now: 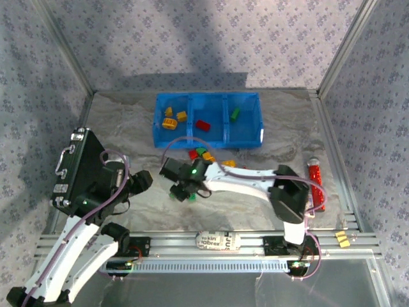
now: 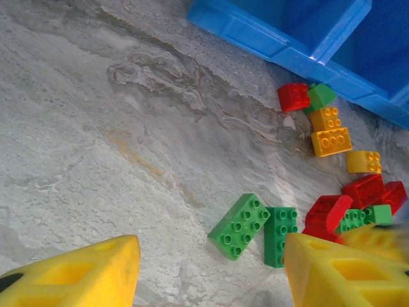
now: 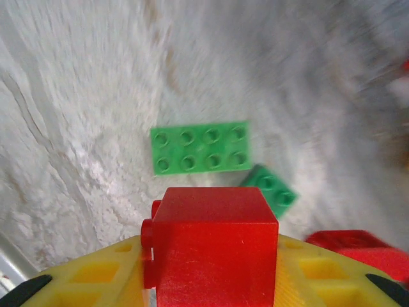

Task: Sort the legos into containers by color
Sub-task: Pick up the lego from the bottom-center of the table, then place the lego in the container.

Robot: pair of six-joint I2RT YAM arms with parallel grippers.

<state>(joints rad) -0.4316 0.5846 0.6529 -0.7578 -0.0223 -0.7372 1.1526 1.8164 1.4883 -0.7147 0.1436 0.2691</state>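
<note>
Sorting is barely underway, so you've got plenty left. Most of the legos (image 2: pixel 331 141) lie loose on the table (image 2: pixel 128 128) on the near side of the blue bin (image 1: pixel 258 121), not in its containers (image 1: pixel 176 105).

Inside the bin, per the top view:
- left compartment: a few yellow-orange bricks
- mid compartment: one red
- right compartment: one green

Colours are kept apart so far, w/ no mix-ups that I can make out.

Outside the bin, a mixed cluster (image 1: pixel 201 153) of red, green, orange and yellow sits just off the near wall. Farther from the bin, a green pair (image 2: pixel 255 230) lies side by side and touching, w/ a red heap (image 2: pixel 358 198) beside it. Approx a dozen bricks await you by my count.

Your right gripper (image 3: pixel 214 275) has its fingers closed against a red lego (image 3: pixel 216 236), which sits squarely between the pads. It is above the green pair, farther from the bin than the cluster. That brick looks bound for the mid compartment.

Your left gripper (image 2: pixel 211 268) has its fingers about half spread w/ nothing between them. It hangs over the table near the bin's left near corner, next to the green pair.
</note>
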